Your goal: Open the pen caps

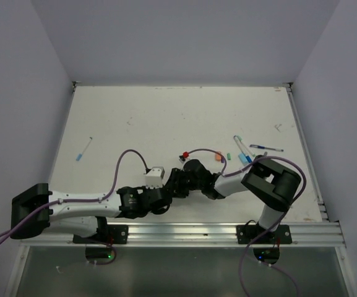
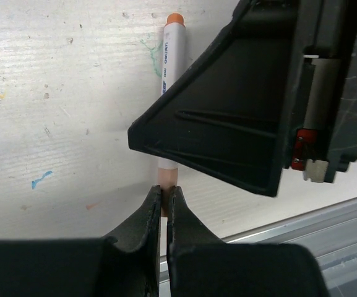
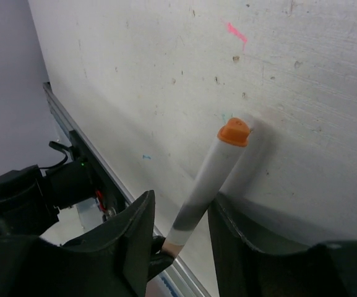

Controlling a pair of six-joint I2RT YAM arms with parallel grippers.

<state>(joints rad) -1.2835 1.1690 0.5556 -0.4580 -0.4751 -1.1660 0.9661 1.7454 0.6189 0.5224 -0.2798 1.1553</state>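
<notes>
Your left gripper [image 2: 164,195] pinches the pen [image 2: 169,74] by its pale lower end (probably the cap). The right gripper [image 3: 181,207] straddles the barrel, unclamped. Loose caps [image 1: 217,158] lie to the right, and one capped pen [image 1: 84,150] remains on the left.

Ink-stained white table [image 1: 166,117], pale lavender walls [image 1: 184,37]

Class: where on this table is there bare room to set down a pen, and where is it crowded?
Free: the far strip of the table under the back wall, and the left middle between the lone pen and the purple cable. Crowded: the right middle with loose pens and caps, and the near centre where both arms meet.
</notes>
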